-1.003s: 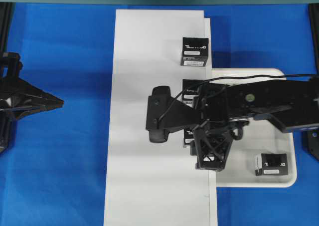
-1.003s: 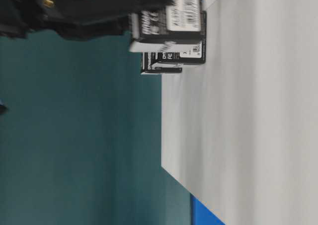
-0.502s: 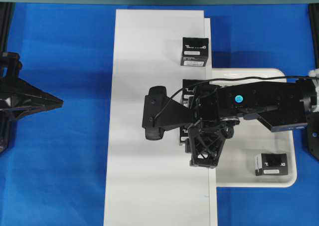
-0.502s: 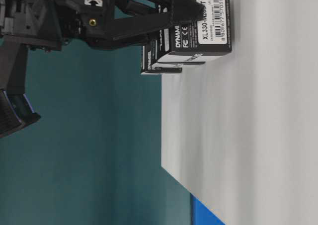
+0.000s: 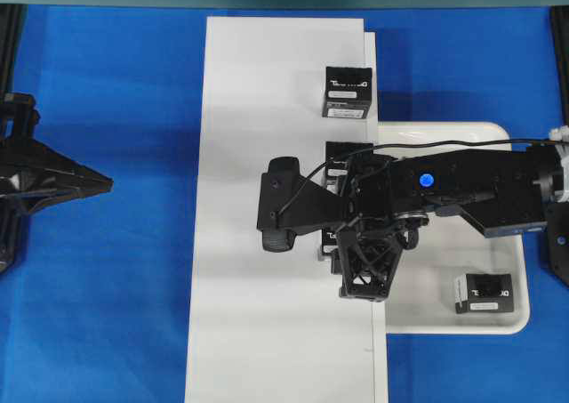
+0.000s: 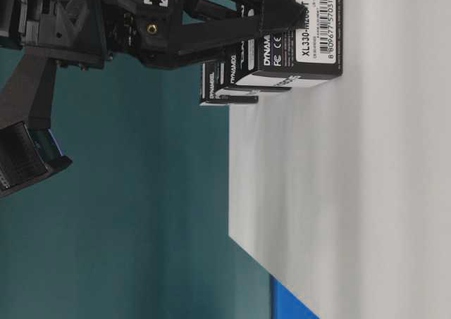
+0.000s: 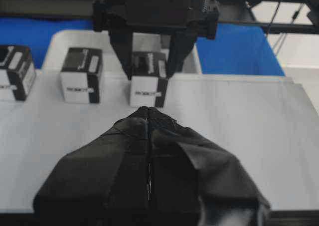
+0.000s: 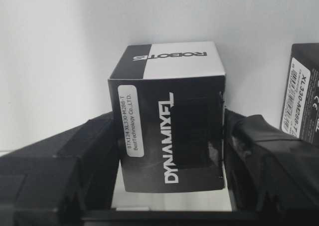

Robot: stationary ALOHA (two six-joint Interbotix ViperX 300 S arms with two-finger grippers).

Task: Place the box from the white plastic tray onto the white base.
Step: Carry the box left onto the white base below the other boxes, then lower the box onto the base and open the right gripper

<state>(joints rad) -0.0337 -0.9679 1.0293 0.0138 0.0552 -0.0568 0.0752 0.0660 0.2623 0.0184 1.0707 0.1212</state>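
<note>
**Box clamped in right gripper, at the white base**

The right gripper has its two fingers pressed against opposite sides of the box; it is gripping the box. In the right wrist view the box sits squarely between the padded fingers, its lettered face toward the camera and a white label strip on one side. In the left wrist view the fingers come down from above on either side of the box's upper part, and the box's underside appears to meet the white base; whether it bears weight there cannot be told.

Taking the white base as the landmark: the held box is near its right long edge, roughly mid-length, largely hidden under the right arm in the overhead view. Two further black boxes stand on the base along that edge, one toward the far end and a second just beside the held box. The white plastic tray lies touching or just beside the base's right edge, with one black box in its near corner.

The left gripper is closed, empty, fingertips together, well apart from the base's left edge and pointing toward it.
</note>
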